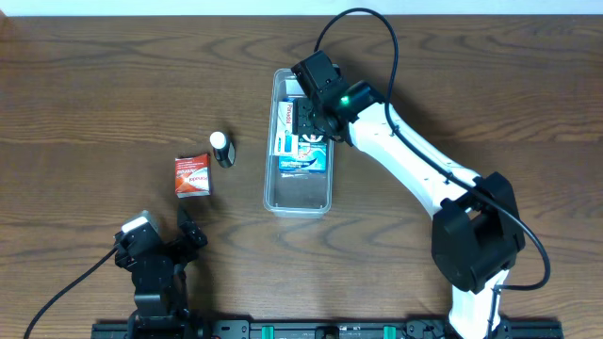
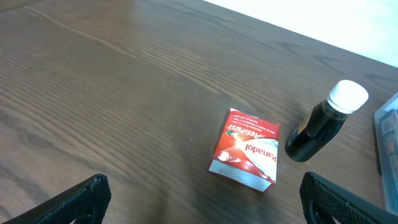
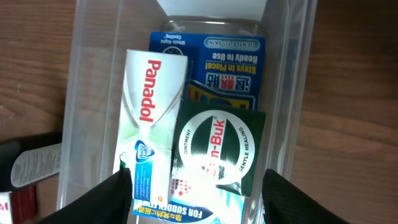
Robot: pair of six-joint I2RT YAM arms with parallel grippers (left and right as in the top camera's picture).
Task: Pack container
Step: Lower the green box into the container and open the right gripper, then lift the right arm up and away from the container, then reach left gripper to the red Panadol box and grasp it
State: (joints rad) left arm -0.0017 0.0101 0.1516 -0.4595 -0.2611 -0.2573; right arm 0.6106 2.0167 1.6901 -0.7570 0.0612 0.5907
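- My right claw (image 3: 196, 183) hangs over the container (image 1: 297, 193), fingers spread wide to either side of the packs lying inside; I see nothing pinched between them
- The container sits near the middle of the wooden surface (image 1: 94, 94), long side running away from me, with the right arm reaching across to its far half
- Inside it, in the right wrist view, a white Panadol box (image 3: 152, 118) lies lengthwise beside a green Zam-Buk pack (image 3: 217, 149), both resting on a blue carton (image 3: 217, 62)
- The near end of the container looks bare in the overhead view
- My left claw (image 2: 204, 193) is held up near my edge of the surface, fingers spread and holding nothing
- Ahead of it a red Panadol box (image 2: 245, 149) lies flat on the surface, apart from the container
- A small dark bottle (image 2: 320, 124) with a white cap lies just beside that red box, between it and the container's wall
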